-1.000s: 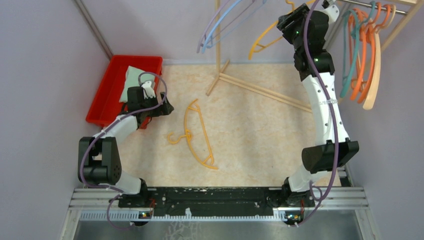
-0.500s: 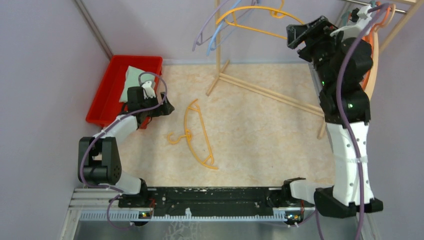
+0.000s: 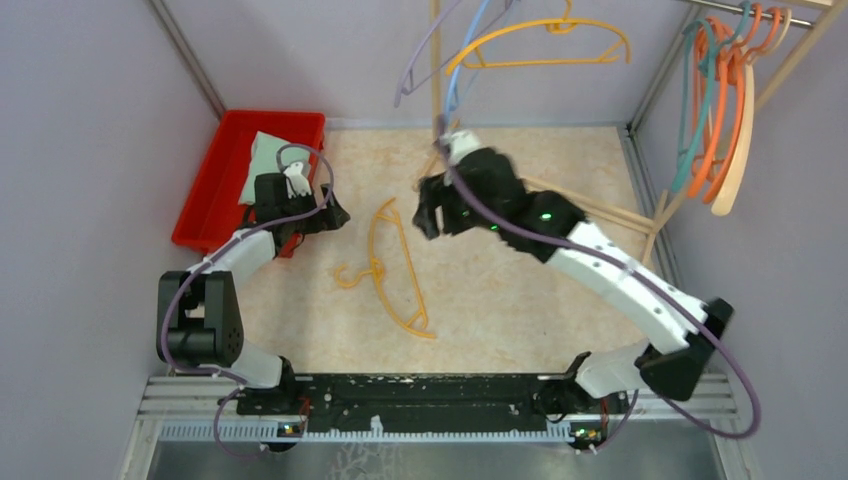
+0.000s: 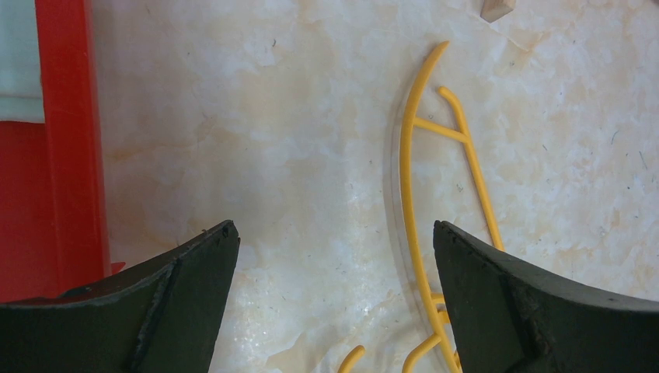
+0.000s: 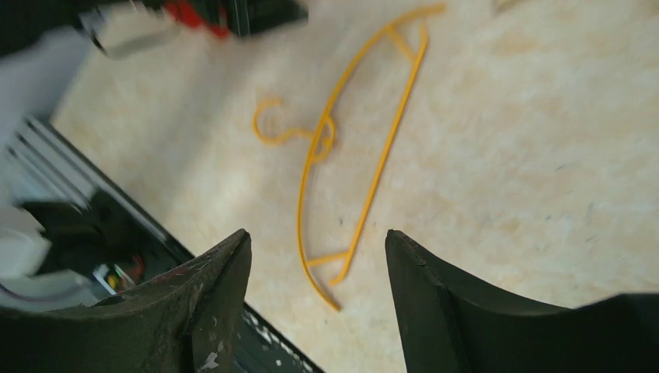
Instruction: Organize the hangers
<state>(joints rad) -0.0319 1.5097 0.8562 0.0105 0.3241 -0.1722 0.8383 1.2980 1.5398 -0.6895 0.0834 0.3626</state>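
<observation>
A robot lab cell: plain walls (image 3: 90, 120) box a tabletop (image 3: 500, 310) (arms (image 3: 610, 275) bolted to a metal rail (image 3: 180, 408)).

The yellow hanger (image 4: 405, 186) runs off the left wrist view's bottom edge, its hook cut short.

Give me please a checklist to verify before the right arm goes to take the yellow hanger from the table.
1. Right gripper open and empty: ok.
2. Yellow hanger lies flat on the table, nothing on it: ok.
3. Right gripper over the hanger: not ok; in the top view it hangs beside one end, apart from it.
4. Left gripper out of the way: ok; open, empty, by the red bin, on the hanger's other side.
5. Free room on the rail among the hung hangers: cannot tell; the picture's edge cuts it off.
</observation>
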